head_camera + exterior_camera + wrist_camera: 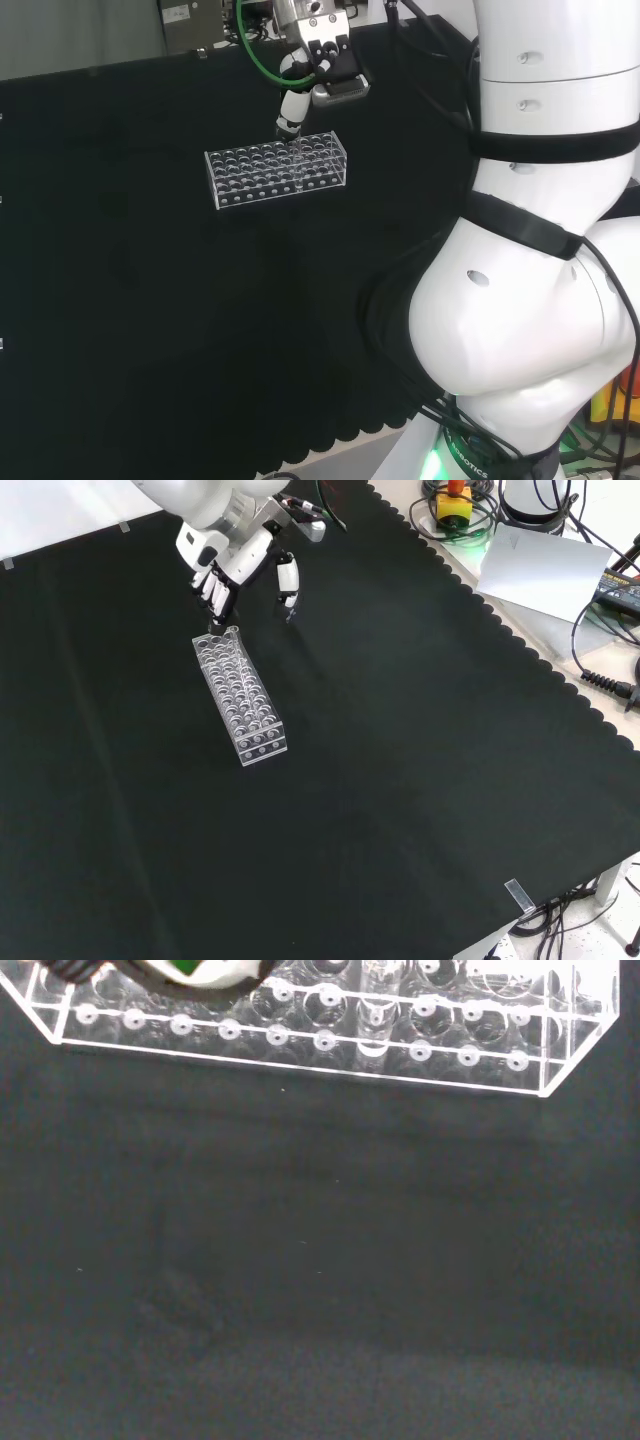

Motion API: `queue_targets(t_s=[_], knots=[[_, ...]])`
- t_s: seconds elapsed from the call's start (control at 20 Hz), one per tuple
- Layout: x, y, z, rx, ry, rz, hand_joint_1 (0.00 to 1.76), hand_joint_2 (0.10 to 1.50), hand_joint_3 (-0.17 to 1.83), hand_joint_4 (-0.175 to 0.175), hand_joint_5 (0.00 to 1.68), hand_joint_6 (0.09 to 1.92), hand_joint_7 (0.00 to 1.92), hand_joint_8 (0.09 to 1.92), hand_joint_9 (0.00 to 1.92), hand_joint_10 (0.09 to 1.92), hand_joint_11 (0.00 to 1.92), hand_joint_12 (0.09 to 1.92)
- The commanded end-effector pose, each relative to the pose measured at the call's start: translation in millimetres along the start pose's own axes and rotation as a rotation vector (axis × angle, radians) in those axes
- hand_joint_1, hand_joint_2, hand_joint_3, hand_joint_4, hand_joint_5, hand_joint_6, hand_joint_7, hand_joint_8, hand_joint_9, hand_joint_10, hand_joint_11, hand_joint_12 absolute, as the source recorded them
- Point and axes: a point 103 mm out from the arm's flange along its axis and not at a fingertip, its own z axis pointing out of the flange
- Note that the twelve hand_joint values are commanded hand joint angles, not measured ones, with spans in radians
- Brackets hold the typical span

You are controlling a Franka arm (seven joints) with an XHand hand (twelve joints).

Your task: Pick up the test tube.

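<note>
1. Directly above the far end of the clear test tube rack (240,697), the hand (232,568) hangs with fingers (289,112) pointing down, slightly parted, holding nothing.
2. Upright in a rack hole in the wrist view, a test tube (374,1010) appears to stand just below the fingertips.
3. Black cloth (420,780) lies bare around; the rack's neighbouring holes crowd the approach.

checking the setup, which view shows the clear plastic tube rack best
The front view: the whole clear plastic tube rack lies unobstructed on the black cloth, its rows of holes visible. The head view shows it whole and about as large, under the black and white hand. The wrist view shows one long side close up.
</note>
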Motion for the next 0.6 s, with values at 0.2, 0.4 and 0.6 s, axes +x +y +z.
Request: queue_targets(t_s=[0.2,0.4,0.6], knots=[[-17.8,10.3,3.6,0.005,-0.077,0.013,0.86,0.73,0.51,-0.123,0.43,0.09,0.54,0.9,0.32,0.91,0.01,1.57],[-36.3,8.9,7.9,-0.013,-0.045,-0.004,0.86,0.73,0.51,-0.123,0.44,0.09,0.55,0.91,0.33,0.91,0.02,1.57],[-39.5,10.5,9.0,-0.007,-0.04,0.001,0.86,0.73,0.52,-0.124,0.44,0.09,0.57,0.91,0.34,0.91,0.03,1.57]])
